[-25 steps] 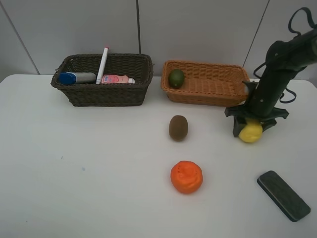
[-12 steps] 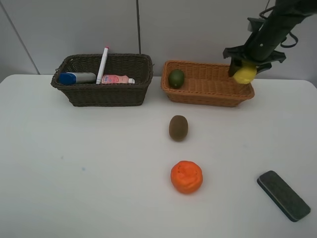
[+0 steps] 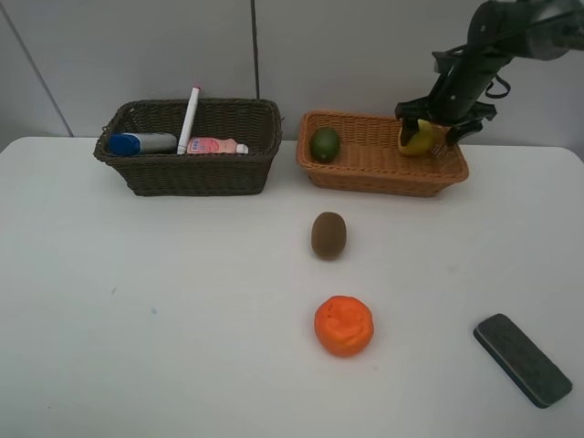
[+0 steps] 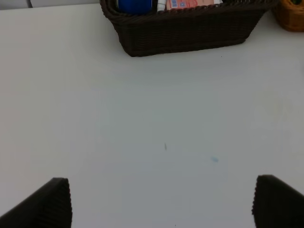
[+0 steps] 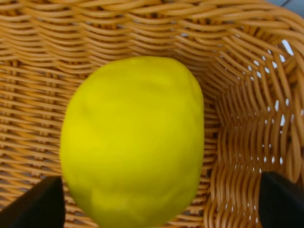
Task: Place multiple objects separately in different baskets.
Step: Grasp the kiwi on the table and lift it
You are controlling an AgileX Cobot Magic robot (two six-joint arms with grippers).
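Yellow lemon (image 5: 133, 142) lies in tan basket (image 3: 383, 169), between the right pincer (image 5: 159, 204) fingers, spread wider than it; the left pincer (image 4: 161, 202) gapes empty over tabletop (image 4: 142, 118).

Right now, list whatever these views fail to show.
- Underside of the yellow lemon: its own bulk hides it in the right wrist view, and the right gripper covers it in the exterior high view, so contact with the light orange-tan wicker basket floor is unclear.
- The white blue-capped bottle and small pink bottle: the dark brown wicker basket wall hides their lower sides, and the left wrist view's edge cuts them off.
- The left gripper: only its fingertips show in the left wrist view, and it is absent from the exterior high view.
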